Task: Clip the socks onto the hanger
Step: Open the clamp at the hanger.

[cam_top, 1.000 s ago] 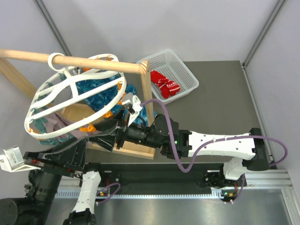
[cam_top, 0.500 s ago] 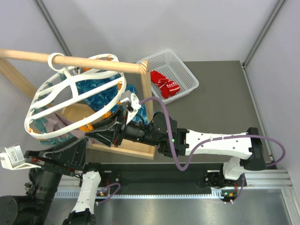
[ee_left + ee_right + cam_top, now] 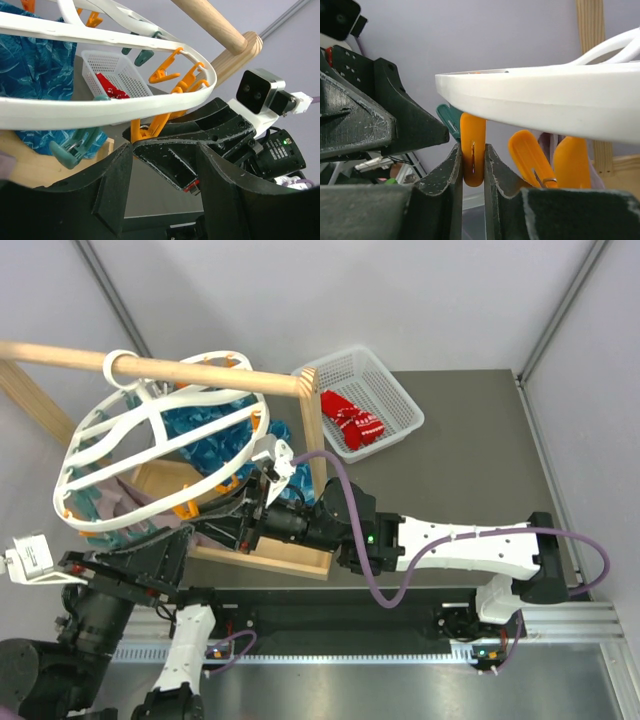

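Top view: a dark grey desk (image 3: 470, 440) across the right half. At ten o'clock on it, a pale wooden rail stand (image 3: 200, 370). Hung from that rail by its hook, a large white plastic oval hanger (image 3: 100, 107) with cross bars and orange clips round its rim, nudged slightly since a second ago. Reaching in from four o'clock, the white right arm (image 3: 460, 545), pressed closer to the hanger's near rim than a second ago. At one o'clock, a white mesh basket (image 3: 390, 380), unmoved. Hanging beneath the hanger, teal-blue patterned cloths (image 3: 205, 435).

Inside the basket, well apart from the hanger, the small bright red socks with white patterning (image 3: 350, 422). Bunched together, untouched, no arm near them.

Black left fingers (image 3: 112, 190) standing apart just below the rim, holding nothing that can be seen. Black right fingers (image 3: 445, 185) drawn together over the last second. Now clamped on the rounded tail of one orange plastic clip (image 3: 473, 150), which hangs at six o'clock under the white rim, beside two more orange clips.

Probably a clip being squeezed open, yet with no sock at hand. Judged early in the task: no red sock seen on the hanger.
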